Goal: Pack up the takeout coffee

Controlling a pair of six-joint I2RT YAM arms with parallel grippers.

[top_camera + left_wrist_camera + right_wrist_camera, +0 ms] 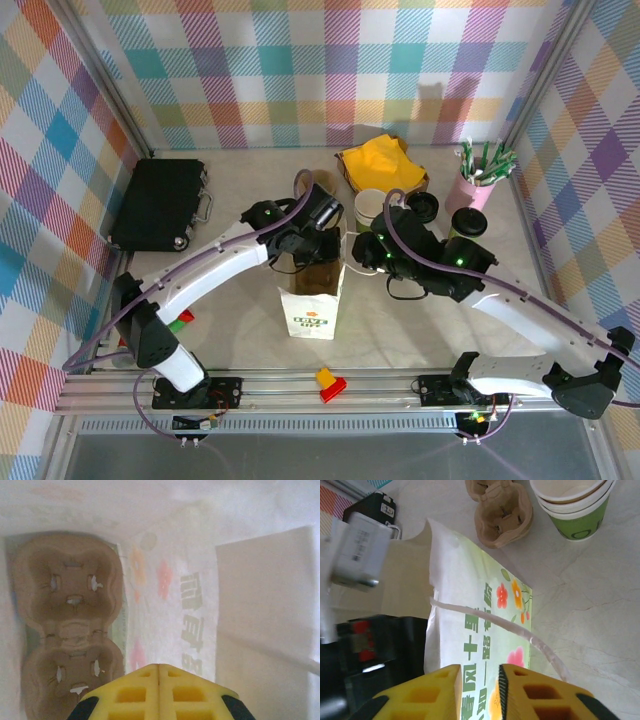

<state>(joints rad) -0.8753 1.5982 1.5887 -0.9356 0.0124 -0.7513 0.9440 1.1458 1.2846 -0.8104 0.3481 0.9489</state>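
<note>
The takeout coffee [466, 226], a small green cup with a black lid, stands upright on the table at the right, just behind my right arm. A white paper bag [312, 298] with flower print stands at the centre. My left gripper [303, 243] reaches into the bag's open top; its yellow fingers [159, 692] are shut with nothing between them, and the bag's inner wall [200, 605] is ahead. My right gripper [479, 692] sits at the bag's right side [485, 620], slightly open, above the bag's paper handle [520, 630].
A brown pulp cup carrier [500, 505] lies behind the bag. Stacked cream-white cups [371, 207], a loose black lid [421, 207], yellow napkins [378, 158] and a pink cup of straws [477, 178] stand at the back right. A black case [160, 203] lies at the left.
</note>
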